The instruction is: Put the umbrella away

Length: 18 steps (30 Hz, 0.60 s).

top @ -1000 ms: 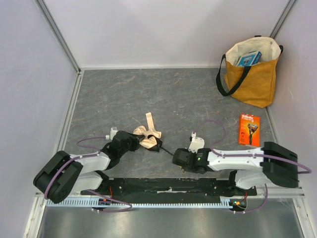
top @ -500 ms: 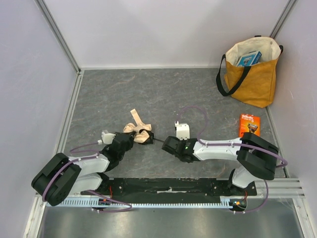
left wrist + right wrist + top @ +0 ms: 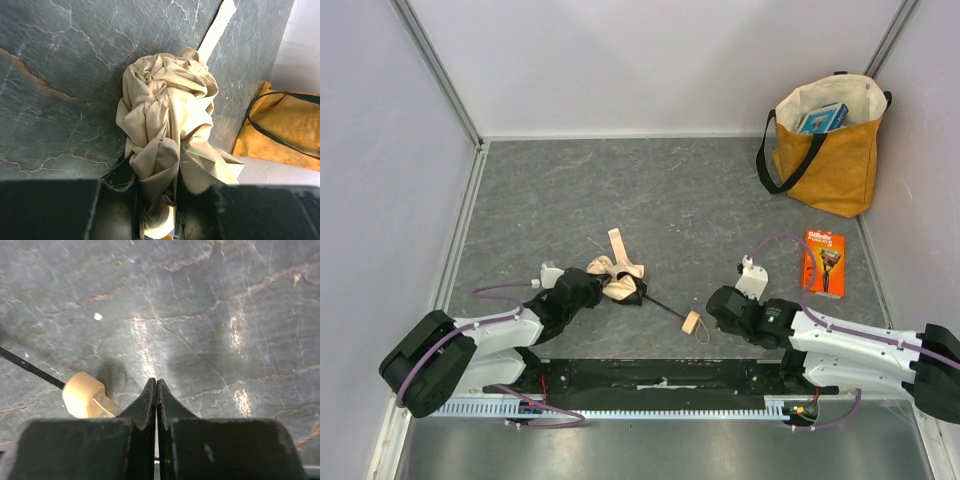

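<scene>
Noted umbrella (image 3: 616, 281) (image 3: 165, 125) bunched on table (image 3: 670, 190), left of centre, black shaft running right to knob handle (image 3: 691, 322) (image 3: 83, 394). Found left gripper (image 3: 592, 291) (image 3: 156, 200) clamped on the fabric bundle. Found right gripper (image 3: 713, 305) (image 3: 156, 390) pinched closed on nothing, just right of knob. Logged tote bag (image 3: 830, 150) far right, well apart; 1 razor pack (image 3: 823, 262) near it.

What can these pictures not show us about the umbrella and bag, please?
Right wrist: the left edge cuts off the shaft; the right gripper covers part of the knob cord.
Left wrist: the umbrella fabric and the left gripper hide shaft and knob.
Top: the tote bag walls hide most contents.
</scene>
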Available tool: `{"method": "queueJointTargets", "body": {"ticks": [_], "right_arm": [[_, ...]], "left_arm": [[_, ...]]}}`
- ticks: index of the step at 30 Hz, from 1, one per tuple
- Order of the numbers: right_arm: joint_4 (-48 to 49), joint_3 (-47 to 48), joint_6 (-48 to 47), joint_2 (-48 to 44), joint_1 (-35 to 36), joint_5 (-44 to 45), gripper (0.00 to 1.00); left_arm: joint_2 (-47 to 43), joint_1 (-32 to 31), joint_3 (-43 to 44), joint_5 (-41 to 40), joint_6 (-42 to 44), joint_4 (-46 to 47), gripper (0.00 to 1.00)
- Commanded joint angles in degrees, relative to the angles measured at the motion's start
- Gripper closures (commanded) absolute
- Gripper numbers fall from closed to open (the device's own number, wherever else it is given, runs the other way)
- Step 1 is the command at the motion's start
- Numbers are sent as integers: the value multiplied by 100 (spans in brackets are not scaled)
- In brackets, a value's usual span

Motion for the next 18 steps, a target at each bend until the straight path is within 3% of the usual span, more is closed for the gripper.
{"method": "queueJointTargets", "body": {"ticks": [1, 9, 12, 15, 16, 18], "right_arm": [[-501, -233, 382, -40, 51, -413, 100], [-388, -215, -4, 275, 148, -747, 100], [802, -172, -171, 670, 236, -835, 100], [3088, 1035, -739, 2343, 271, -950, 100], [2815, 1824, -847, 2742, 288, -628, 100], [3013, 2376, -1058, 3228, 271, -343, 100]], "left_arm": [[214, -38, -59, 148, 55, -1003, 98], [267, -29, -33, 15, 72, -994, 98], [249, -55, -59, 94, 64, -994, 98], [214, -116, -103, 191, -24, -986, 98], [197, -117, -103, 191, -16, -994, 98], [83, -160, -103, 191, -33, -1064, 98]]}}
